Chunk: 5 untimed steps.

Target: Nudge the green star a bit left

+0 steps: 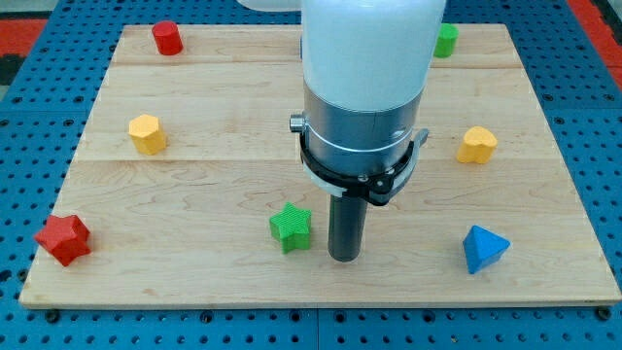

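Your green star (291,227) sits near the board's (224,175) bottom edge, with my tip (345,259) (a bare rod, nothing to open or close) just to its right. Push off-centre and it may spin, not slide. Count: two red blocks, two yellow, two green, one blue

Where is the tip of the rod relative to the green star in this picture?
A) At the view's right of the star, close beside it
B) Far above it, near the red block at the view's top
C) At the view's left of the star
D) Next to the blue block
A: my tip stands just to the view's right of the green star, with only a narrow strip of board between them.
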Motion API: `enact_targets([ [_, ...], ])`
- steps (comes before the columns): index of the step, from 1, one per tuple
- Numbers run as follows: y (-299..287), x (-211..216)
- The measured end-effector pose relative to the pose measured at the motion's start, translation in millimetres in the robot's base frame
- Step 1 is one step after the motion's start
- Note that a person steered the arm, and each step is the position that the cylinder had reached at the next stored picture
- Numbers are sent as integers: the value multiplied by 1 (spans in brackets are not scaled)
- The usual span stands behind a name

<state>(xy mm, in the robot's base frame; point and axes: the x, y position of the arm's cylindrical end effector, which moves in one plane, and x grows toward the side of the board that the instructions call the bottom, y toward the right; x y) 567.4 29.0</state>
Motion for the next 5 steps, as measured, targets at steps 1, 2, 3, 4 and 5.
enact_targets([
  [1,8,0],
  [2,34,-7],
  [3,10,-34],
  [4,-26,-33],
  [5,-26,-43],
])
